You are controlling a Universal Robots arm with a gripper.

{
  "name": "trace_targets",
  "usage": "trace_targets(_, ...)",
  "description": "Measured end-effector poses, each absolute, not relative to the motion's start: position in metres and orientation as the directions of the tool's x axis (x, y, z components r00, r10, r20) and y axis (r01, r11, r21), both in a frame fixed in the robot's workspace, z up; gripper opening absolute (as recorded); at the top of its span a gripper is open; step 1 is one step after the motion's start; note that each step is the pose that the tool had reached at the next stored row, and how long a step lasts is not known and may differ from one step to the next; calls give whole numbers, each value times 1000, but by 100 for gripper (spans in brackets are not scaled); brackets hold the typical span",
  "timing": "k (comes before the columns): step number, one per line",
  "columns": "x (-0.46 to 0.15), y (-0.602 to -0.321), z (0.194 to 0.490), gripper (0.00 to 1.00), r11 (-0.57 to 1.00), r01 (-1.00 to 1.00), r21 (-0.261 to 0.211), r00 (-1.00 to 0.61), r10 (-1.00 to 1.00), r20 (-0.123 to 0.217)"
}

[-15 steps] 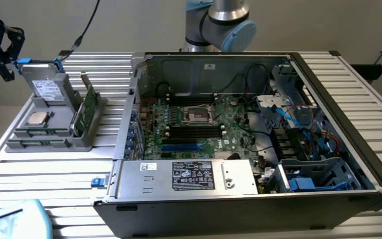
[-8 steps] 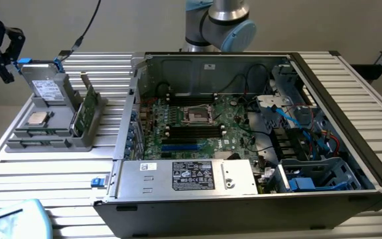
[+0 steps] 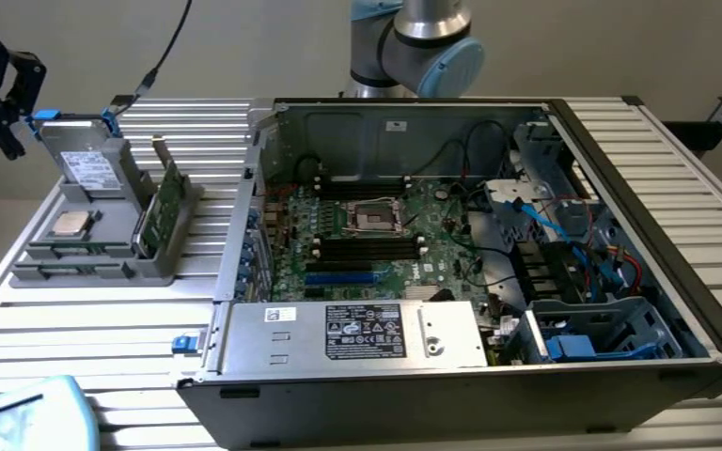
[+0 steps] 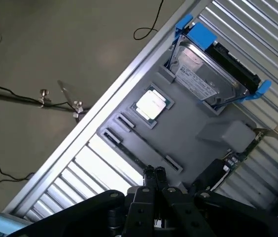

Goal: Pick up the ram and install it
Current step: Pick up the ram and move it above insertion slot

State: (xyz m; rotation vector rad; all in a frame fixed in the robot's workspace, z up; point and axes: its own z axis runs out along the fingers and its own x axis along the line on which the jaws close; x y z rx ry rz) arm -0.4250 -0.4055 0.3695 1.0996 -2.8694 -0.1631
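One closed tool (image 4: 154, 173), one processor (image 4: 151, 104), one drive (image 4: 205, 74)

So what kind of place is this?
Probably a robot lab or workshop bench for putting computers together. A robot arm stands behind an open computer case with its motherboard showing, and a grey tray of parts sits on the slatted metal table.

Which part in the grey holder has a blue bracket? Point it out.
The hard drive, propped up with blue clips at its ends; the square processor chip is plain silver and the circuit card green.
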Motion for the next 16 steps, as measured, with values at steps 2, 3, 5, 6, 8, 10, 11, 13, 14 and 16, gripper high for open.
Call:
trace_targets(2, -425, -405, 369, 11, 715, -689, 122, -718, -695, 22)
trace_targets(3, -425, -405, 369, 11, 703, -701, 121, -706, -708, 22)
trace_targets(5, -425, -405, 369, 11, 676, -727, 120, -679, -734, 21)
trace_targets(6, -425, -405, 369, 11, 663, -739, 119, -666, -746, 21)
trace_targets(8, -425, -405, 369, 11, 636, -763, 117, -639, -769, 18)
trace_targets(10, -425, -405, 369, 11, 613, -782, 112, -616, -788, 14)
trace_targets(11, -425, -405, 369, 11, 602, -791, 110, -604, -797, 13)
trace_targets(13, -425, -405, 369, 11, 581, -807, 104, -583, -812, 9)
trace_targets(14, -425, -405, 369, 11, 571, -815, 101, -573, -819, 8)
trace_targets(16, -425, -405, 369, 11, 550, -830, 94, -552, -834, 6)
